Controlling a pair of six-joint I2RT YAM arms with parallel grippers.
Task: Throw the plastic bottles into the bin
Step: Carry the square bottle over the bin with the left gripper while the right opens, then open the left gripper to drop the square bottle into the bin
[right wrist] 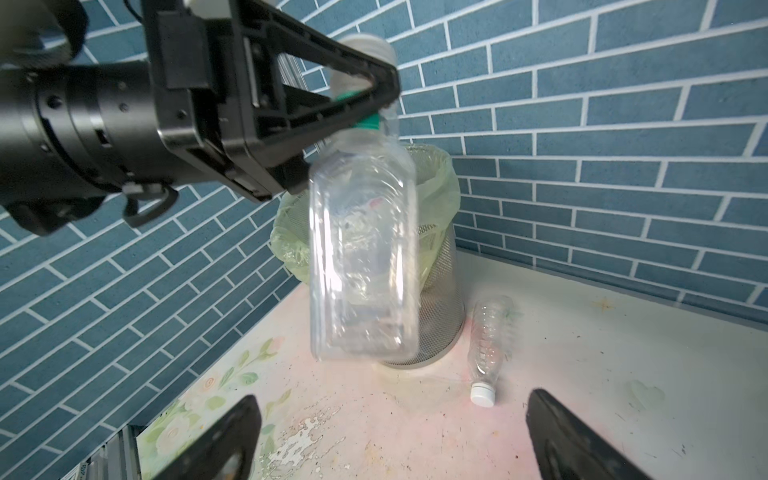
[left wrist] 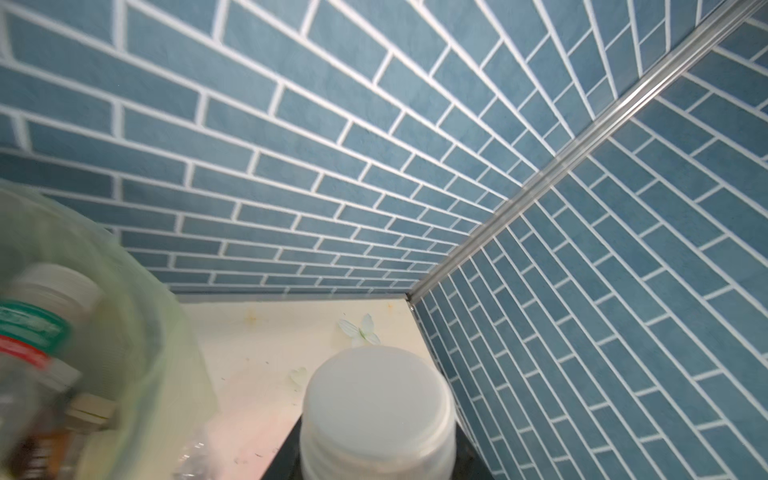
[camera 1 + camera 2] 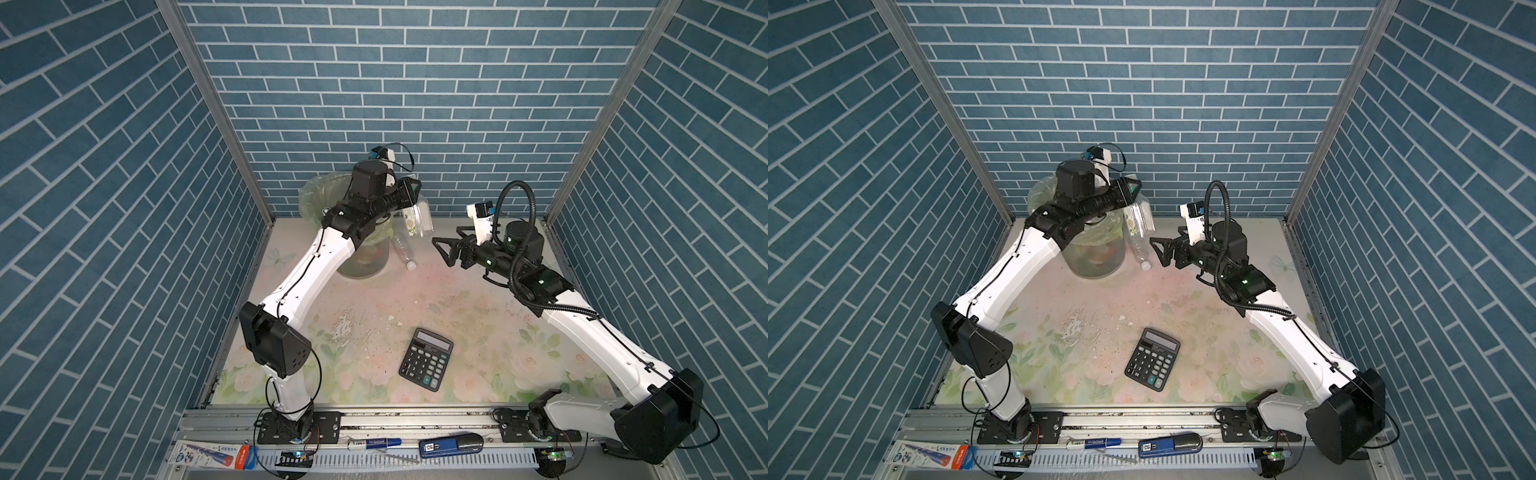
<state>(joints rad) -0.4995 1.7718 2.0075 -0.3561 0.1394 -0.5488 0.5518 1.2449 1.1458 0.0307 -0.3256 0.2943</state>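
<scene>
Left tool (image 1: 376, 110) pinches a clear square bottle (image 1: 361, 257) at its green-banded neck, so the body hangs free, cap uppermost. It hangs just beside the bin (image 1: 442, 174), not over its mouth, and likely needs carrying across the bag-lined rim before release. Right tool (image 3: 441, 252) is spread wide and empty, aimed toward a smaller bottle (image 1: 488, 340) lying on the counter (image 3: 415, 299) near the bin's foot, probably next. Blurred bottles show inside the bin. A calculator (image 3: 426, 359) lies well apart.
</scene>
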